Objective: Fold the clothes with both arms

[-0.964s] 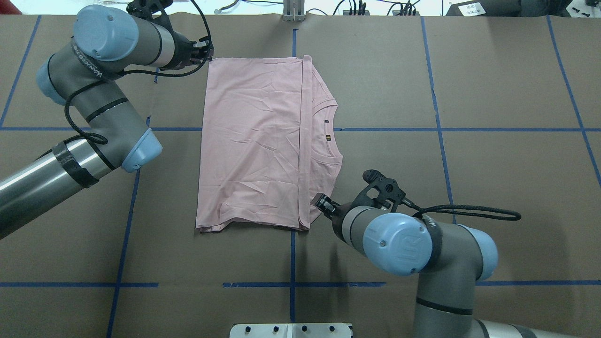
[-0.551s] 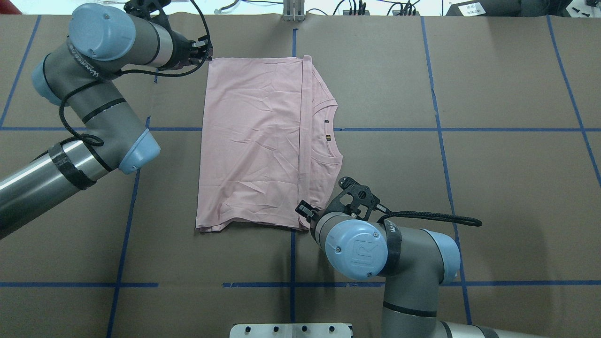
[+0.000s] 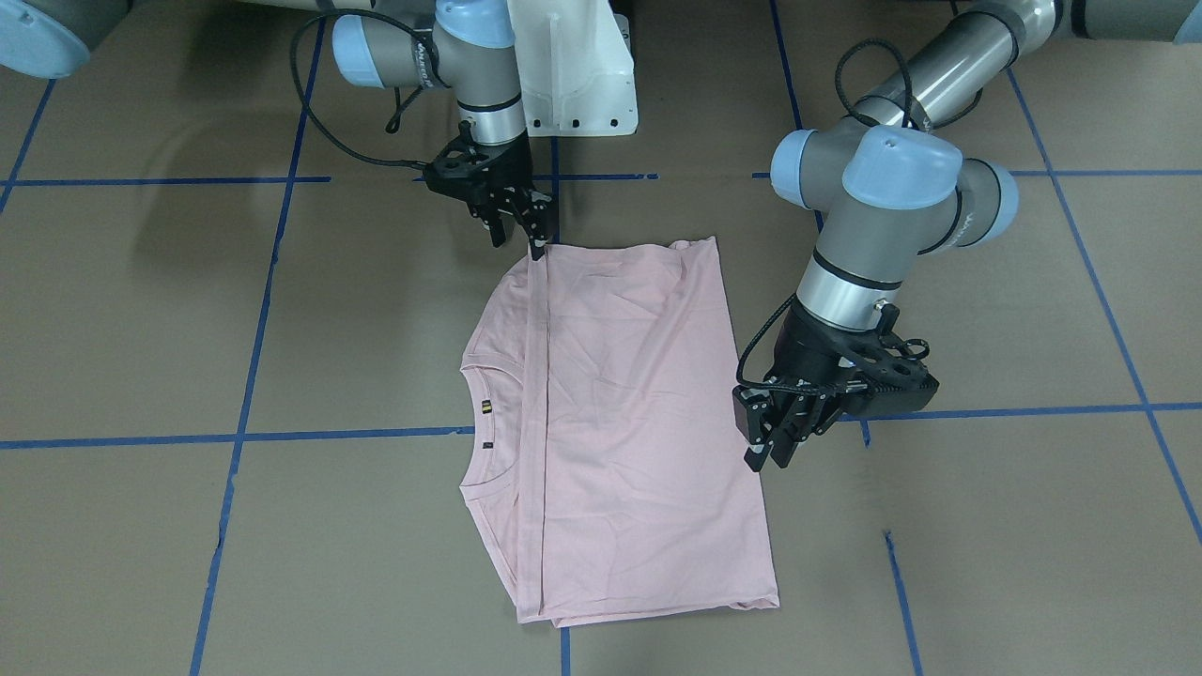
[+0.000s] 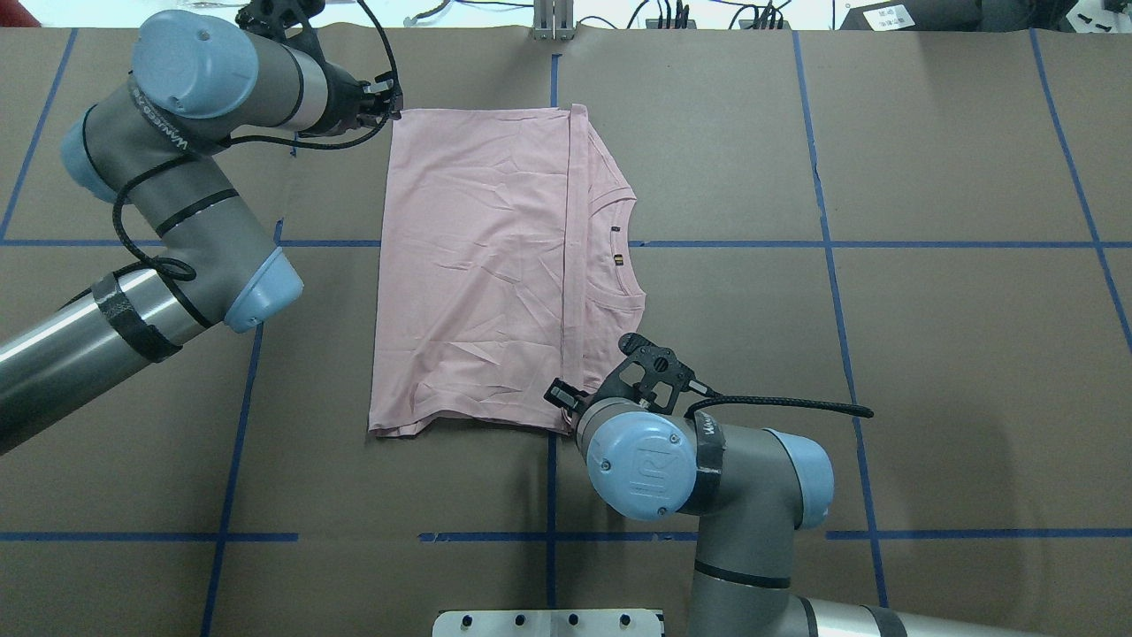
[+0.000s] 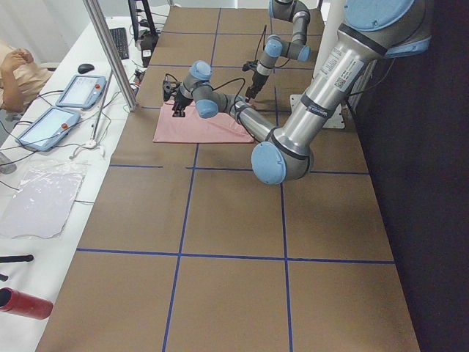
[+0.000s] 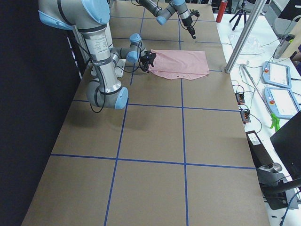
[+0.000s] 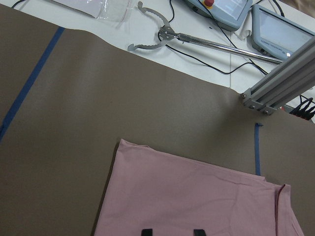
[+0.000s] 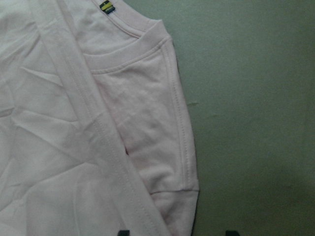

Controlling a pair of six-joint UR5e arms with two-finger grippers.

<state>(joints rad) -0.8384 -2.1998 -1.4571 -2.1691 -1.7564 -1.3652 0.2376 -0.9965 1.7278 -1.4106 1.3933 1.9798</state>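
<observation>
The pale pink T-shirt lies folded flat on the brown table, plain side up, with its ribbed collar toward my right. My left gripper hovers open over the shirt's far left corner. Its fingertips show at the bottom of the left wrist view, above the pink cloth. My right gripper is open at the shirt's near edge, by the lengthwise fold. In the front view it points down at that corner. The right wrist view shows the folded sleeve and collar just under it.
Blue tape lines divide the brown table. The white pedestal base stands at the near edge. An aluminium post, control tablets and a metal grabber tool lie beyond the far edge.
My right arm has swung left, bringing its gripper from beside the sleeve to the shirt's near edge at the fold. The left arm has barely moved. The shirt has not shifted.
</observation>
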